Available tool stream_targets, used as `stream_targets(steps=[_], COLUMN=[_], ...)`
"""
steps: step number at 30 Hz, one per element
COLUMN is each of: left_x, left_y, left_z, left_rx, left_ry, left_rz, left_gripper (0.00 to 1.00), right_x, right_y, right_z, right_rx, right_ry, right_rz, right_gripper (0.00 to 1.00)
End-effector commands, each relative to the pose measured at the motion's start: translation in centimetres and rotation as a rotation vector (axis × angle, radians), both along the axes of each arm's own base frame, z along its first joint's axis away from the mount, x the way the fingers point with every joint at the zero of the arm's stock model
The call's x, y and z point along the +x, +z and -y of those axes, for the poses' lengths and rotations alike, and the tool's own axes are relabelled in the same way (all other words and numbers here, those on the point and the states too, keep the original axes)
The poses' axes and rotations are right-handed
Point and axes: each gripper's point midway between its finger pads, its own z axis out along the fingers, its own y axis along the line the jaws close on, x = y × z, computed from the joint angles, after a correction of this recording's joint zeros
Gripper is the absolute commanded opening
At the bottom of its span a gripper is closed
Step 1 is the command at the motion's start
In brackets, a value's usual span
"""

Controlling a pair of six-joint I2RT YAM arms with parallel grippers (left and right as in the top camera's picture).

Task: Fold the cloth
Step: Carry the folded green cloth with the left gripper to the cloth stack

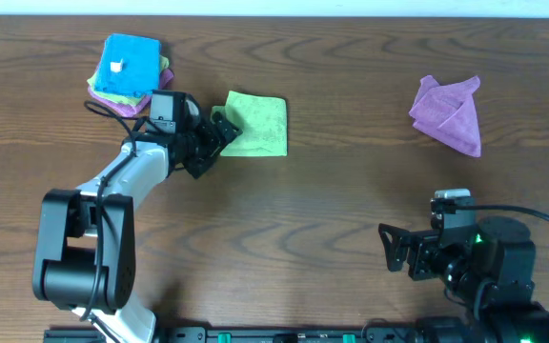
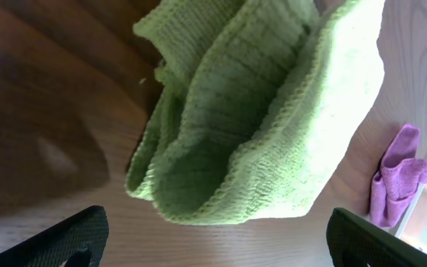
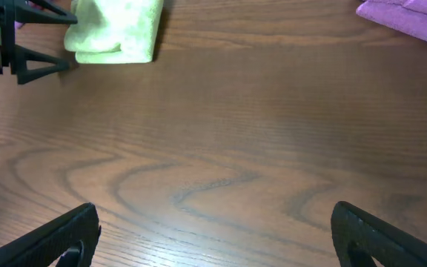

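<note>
Left wrist view: your left gripper (image 2: 221, 237) hangs open just beside the cloth (image 2: 273, 133) — doubled over, just left of the table's centre — so the fold looks done; lift clear, right gripper (image 3: 213, 237) idle, open.

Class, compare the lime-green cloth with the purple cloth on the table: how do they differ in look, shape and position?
The lime-green cloth is folded into a fairly neat rectangle; the purple cloth is bunched into an irregular, pointed heap. The lime-green cloth sits at the open left gripper; the purple cloth lies far to the right, with no gripper near it. Both rest on the wooden table.
</note>
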Motion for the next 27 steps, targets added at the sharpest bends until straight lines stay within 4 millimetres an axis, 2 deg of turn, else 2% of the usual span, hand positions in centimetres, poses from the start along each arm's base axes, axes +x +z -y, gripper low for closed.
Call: stream_targets(steps=[1,9,14,16,17,19,22,23,24,25,27], left_x=[0.8,0.9,0.8,1.6,1.8,2.1,3.1,3.5,4.0,4.8,7.1], left_y=[0.2,-0.3,-1.7,-1.9,-2.1,-3.1,-3.9,-3.7,-3.2,-2.1,1.7], left_z=[0.1,0.4,1.5,2.2,2.3,2.4,2.8,3.0,3.2,3.6,4.1], left_rx=[0.007,0.014,0.002,-0.003,-0.002,0.013,0.017,0.006,-0.008,-0.024,-0.069], left_ry=[0.03,0.041,0.033,0.044,0.053,0.082,0.077,0.073,0.068,0.053,0.036], left_rz=[0.004,-0.006,-0.03,-0.004,0.001,-0.005,0.034,0.057,0.084,0.144,0.295], left_gripper=[0.95,0.95,0.96,1.0,0.9,0.59,0.38,0.15,0.06,0.06,0.06], right_x=[-0.1,-0.1,-0.1,-0.1,-0.1,-0.1,-0.1,-0.1,-0.1,-0.1,-0.1], right_y=[-0.4,-0.4,-0.4,-0.4,-0.4,-0.4,-0.4,-0.4,-0.4,-0.4,-0.4], right_z=[0.2,0.2,0.2,0.2,0.2,0.2,0.2,0.2,0.2,0.2,0.2], right_rx=[0.005,0.005,0.005,0.005,0.005,0.005,0.005,0.005,0.005,0.005,0.005], right_ry=[-0.019,-0.019,-0.019,-0.019,-0.019,-0.019,-0.019,-0.019,-0.019,-0.019,-0.019], right_rz=[-0.013,-0.013,-0.013,-0.013,-0.013,-0.013,-0.013,-0.013,-0.014,-0.013,-0.014], right_gripper=[0.99,0.99,0.99,0.99,0.99,0.99,0.99,0.99,0.99,0.99,0.99])
